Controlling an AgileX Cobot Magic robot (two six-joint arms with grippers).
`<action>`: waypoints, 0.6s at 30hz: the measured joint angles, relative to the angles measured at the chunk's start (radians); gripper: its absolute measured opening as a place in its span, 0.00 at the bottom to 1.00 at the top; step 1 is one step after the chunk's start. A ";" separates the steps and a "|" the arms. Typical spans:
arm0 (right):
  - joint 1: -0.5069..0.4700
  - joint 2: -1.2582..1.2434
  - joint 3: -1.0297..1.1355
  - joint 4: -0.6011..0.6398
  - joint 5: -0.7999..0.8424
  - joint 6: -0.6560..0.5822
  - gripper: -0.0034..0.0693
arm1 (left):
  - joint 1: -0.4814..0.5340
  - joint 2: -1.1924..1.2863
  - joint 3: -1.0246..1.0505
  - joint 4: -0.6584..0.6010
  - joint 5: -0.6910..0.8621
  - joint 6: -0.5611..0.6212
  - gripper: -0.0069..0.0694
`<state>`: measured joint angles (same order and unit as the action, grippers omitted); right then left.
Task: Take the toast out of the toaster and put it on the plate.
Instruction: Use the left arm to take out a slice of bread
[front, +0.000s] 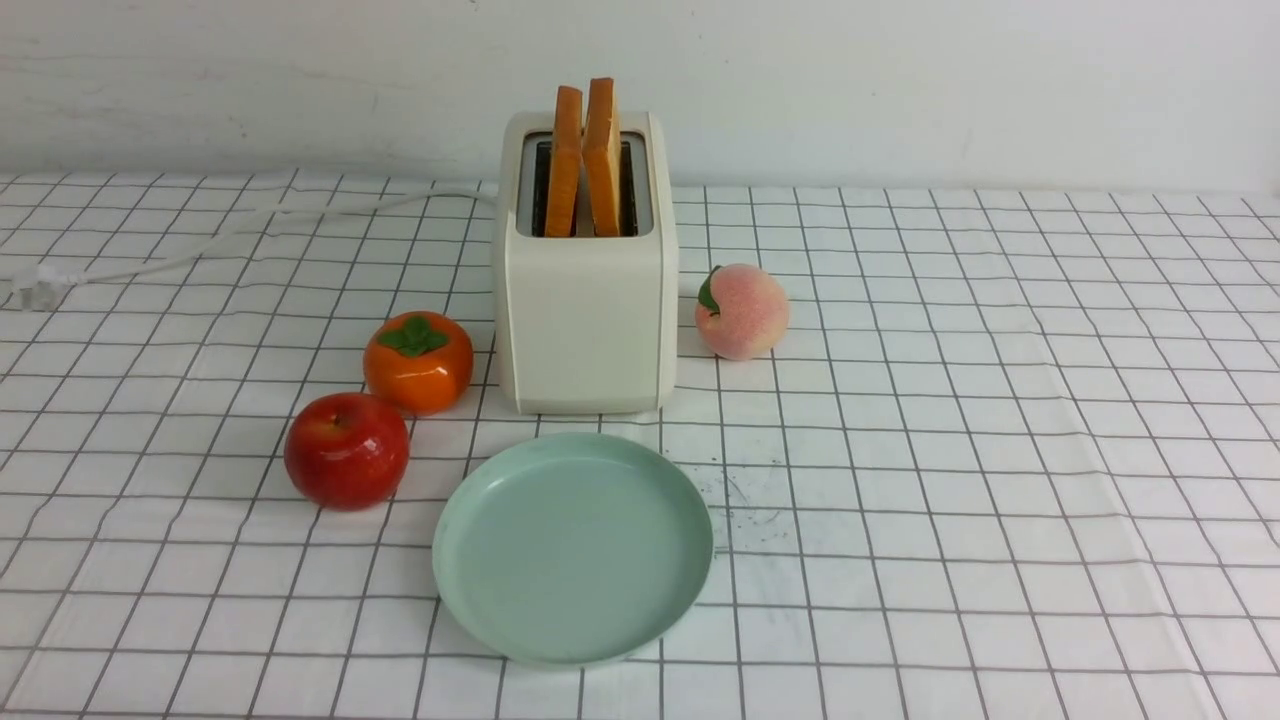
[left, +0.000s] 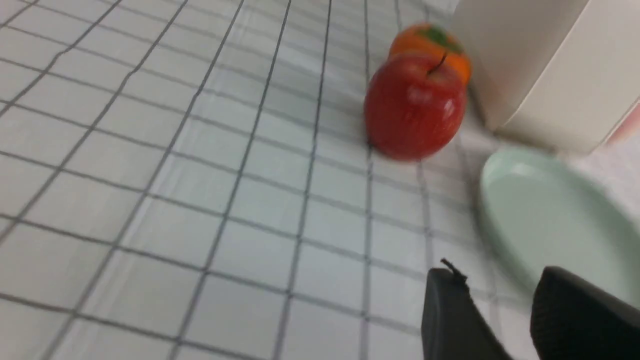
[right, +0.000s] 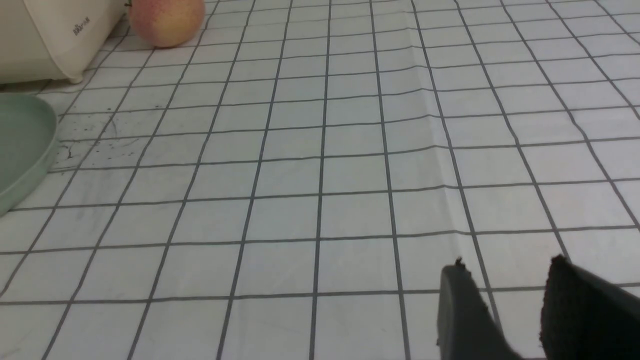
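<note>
While both my claws hang over the checked worktop (front: 1000, 450), the stock stands as follows.

- Left claw (left: 500, 280): jaws apart, nothing between them, short of the plate (left: 545, 215) and to its left.
- Right claw (right: 509, 265): jaws apart, nothing gripped, over bare cloth to the right of the plate.
- Toaster (front: 585, 300): cream-white, upright, mid-worktop toward the wall. Its white cord (front: 250, 222) trails off to the left.
- Toast (front: 603, 150): two slices on edge, one in each slot, upper ends poking above the top.
- Plate: pale green, bare, just in front of the toaster.
- Persimmon (front: 418, 362): orange with a green leaf cap, just left of the toaster.
- Apple (front: 346, 450): red, in front and left of the persimmon. I cannot tell whether they touch.
- Peach (front: 742, 311): pink, just right of the toaster.
</note>
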<state>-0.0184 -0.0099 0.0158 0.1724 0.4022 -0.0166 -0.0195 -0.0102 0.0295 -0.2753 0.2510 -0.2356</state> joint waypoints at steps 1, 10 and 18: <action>0.000 0.000 0.000 0.000 0.000 0.000 0.38 | 0.000 0.000 0.000 -0.054 -0.030 -0.038 0.40; 0.000 0.000 0.000 0.000 0.000 0.000 0.38 | -0.001 0.000 0.000 -0.451 -0.270 -0.224 0.40; 0.000 0.000 0.000 0.000 0.000 0.000 0.38 | -0.001 0.129 -0.239 -0.417 0.001 -0.096 0.14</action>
<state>-0.0184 -0.0099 0.0158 0.1724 0.4022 -0.0166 -0.0205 0.1190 -0.2099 -0.6922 0.2518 -0.3317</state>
